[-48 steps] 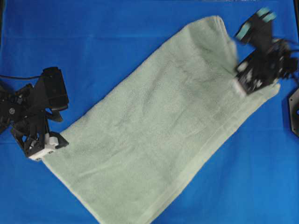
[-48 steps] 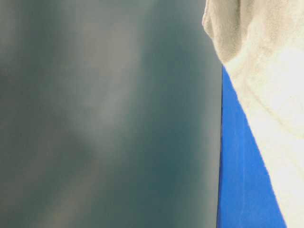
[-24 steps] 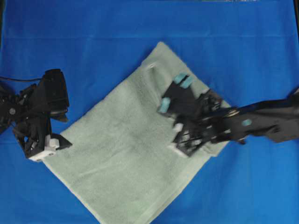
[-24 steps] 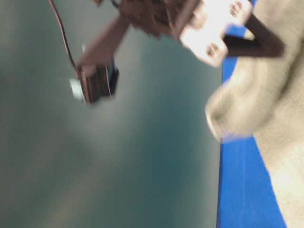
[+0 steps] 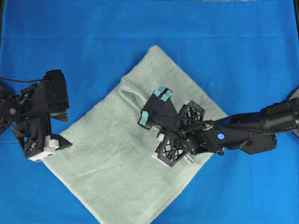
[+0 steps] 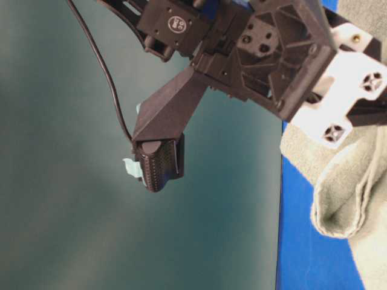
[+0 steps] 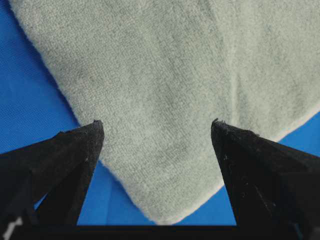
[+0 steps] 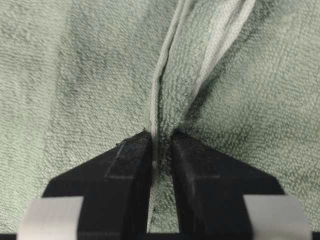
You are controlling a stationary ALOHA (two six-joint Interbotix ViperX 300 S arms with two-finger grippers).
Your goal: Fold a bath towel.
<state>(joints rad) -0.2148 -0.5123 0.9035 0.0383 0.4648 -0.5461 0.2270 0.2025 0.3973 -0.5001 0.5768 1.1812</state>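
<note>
The right gripper [image 8: 161, 150] is clamped on a bunched ridge of the bath towel [image 5: 121, 154], hem included, as the right wrist view shows close up. Half a second ago it was carrying this end inward; a second ago the towel lay stretched out long toward two o'clock on the blue counter [image 5: 93, 28]. Now that far end is drawn over the middle, so in the overhead view the towel reads as a shorter, roughly square shape, with the right gripper [image 5: 163, 151] just at four o'clock of its centre. By my judgement the first fold is nearly laid but not released, and the carried edge looks bunched rather than flat, with a loose loop of hem [image 5: 128, 95] showing at eleven o'clock of the gripper.

The left gripper [image 7: 157, 130] hangs with its jaws wide apart over the towel's corner at nine o'clock, holding nothing; it has not shifted over the last second.

Only the right wrist view proves the pinch. The overhead view gives the fold's outline but hides the fingertips. The table-level view adds a rolled lip of towel [image 6: 341, 202] hanging below the gripper body, lifted off the counter.
</note>
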